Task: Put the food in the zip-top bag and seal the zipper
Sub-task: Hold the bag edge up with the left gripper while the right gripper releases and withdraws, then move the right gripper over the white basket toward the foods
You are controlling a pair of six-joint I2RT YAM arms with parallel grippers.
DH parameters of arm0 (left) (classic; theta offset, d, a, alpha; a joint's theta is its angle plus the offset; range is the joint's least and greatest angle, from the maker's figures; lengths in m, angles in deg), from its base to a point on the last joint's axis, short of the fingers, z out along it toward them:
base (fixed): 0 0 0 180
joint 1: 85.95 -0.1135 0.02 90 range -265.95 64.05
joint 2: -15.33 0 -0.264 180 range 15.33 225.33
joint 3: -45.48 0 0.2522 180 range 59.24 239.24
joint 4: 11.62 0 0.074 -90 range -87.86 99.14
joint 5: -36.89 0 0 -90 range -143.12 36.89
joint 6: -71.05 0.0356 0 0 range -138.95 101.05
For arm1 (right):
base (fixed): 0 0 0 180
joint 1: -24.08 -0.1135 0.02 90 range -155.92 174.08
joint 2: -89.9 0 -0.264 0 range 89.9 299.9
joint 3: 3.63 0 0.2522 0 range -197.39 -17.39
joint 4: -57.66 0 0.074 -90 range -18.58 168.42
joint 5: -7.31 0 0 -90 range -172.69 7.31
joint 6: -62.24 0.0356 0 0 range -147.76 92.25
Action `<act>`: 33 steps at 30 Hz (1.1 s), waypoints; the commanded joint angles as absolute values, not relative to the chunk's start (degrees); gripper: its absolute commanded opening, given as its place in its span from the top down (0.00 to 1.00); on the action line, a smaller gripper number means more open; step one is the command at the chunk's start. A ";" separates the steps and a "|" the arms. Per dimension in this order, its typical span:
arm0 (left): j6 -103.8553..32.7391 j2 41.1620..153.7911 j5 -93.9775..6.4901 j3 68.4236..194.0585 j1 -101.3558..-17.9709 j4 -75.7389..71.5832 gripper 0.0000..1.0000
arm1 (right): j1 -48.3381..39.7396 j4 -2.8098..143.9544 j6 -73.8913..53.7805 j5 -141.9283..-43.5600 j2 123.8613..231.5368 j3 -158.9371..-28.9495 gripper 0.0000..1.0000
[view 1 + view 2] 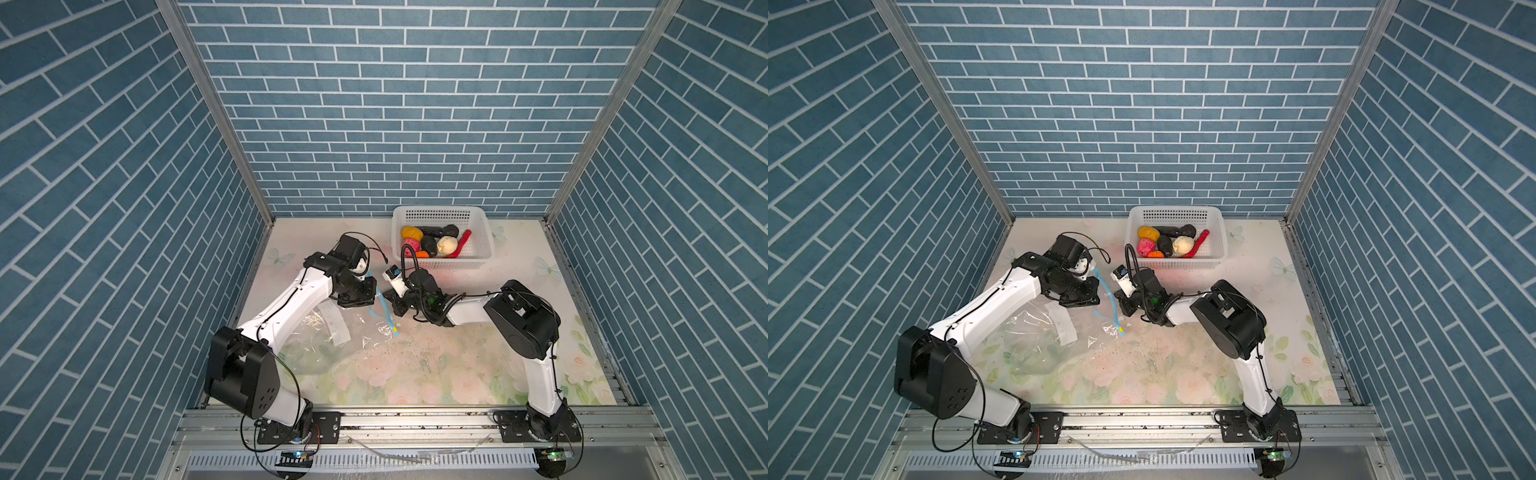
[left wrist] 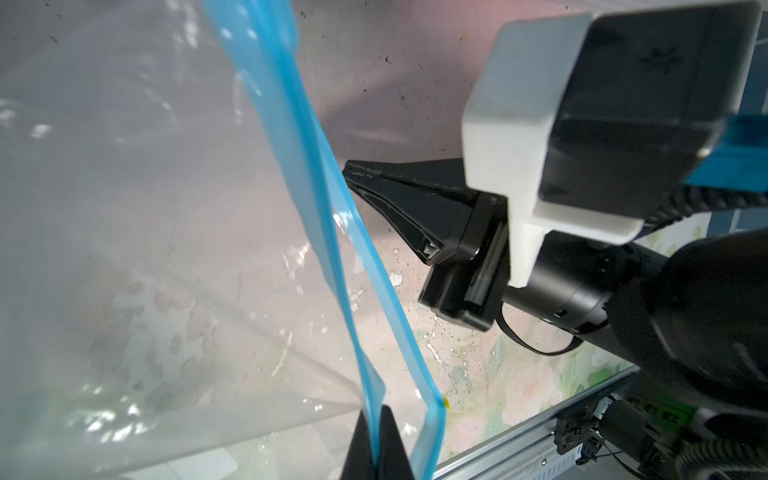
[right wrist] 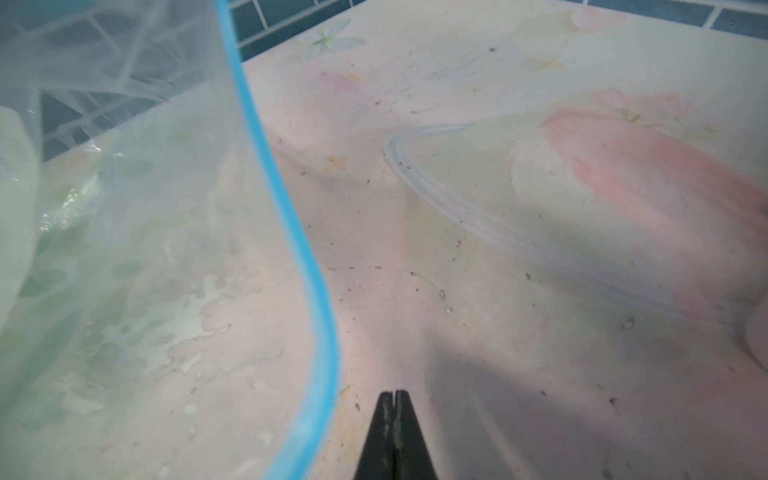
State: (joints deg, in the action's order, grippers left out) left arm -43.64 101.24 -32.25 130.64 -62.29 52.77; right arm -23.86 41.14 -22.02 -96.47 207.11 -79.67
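Worktop (image 1: 436,365): a flowered sheet, with both arms meeting over its middle, a little to the left.
Zip-top bag (image 1: 324,340): clear and crumpled, lying on the worktop under the left arm. Its zipper edge is lifted off the surface towards the middle, and I see nothing inside it.
Basket (image 1: 484,232): white and perforated, at the back right, well apart from the bag.
Food (image 1: 446,244): all of it sits in the basket, the cream ball, pink ball, orange and yellow pieces, black ovals and red strip.
Zipper (image 2: 291,137): a light-blue strip whose two lips stand parted in the left wrist view. The film blurs there, so I can't be sure it is open along its whole length.
Left tool (image 2: 376,415): clamped on one lip of the zipper, holding that edge up.
Right tool (image 3: 394,395): fingers together with nothing between them, the tips just beside the other lip.
Slider tab (image 1: 396,331): yellowish, at the zipper's low end near the worktop.
Step in hand: spreading the mouth, I'd say, before any food goes in.
Doing it well: the right tool should part its fingers and pinch the free lip across from the left tool's hold. It should then draw away gently, because thin film slips and tears. The left grip should hold firm and high, with the mouth turned towards the basket.
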 commanded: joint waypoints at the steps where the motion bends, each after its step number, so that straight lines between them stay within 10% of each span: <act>1: -43.11 101.72 -31.27 129.76 -61.90 52.02 1.00 | -23.82 48.44 -21.65 -93.18 199.76 -81.10 0.83; 14: -42.62 105.44 -29.36 131.62 -61.89 49.91 1.00 | -18.10 86.26 -19.53 -76.85 187.02 -92.68 0.60; 33: -41.29 110.38 -28.31 135.56 -61.86 49.88 1.00 | -4.75 137.28 -14.06 -79.86 223.79 -153.53 0.54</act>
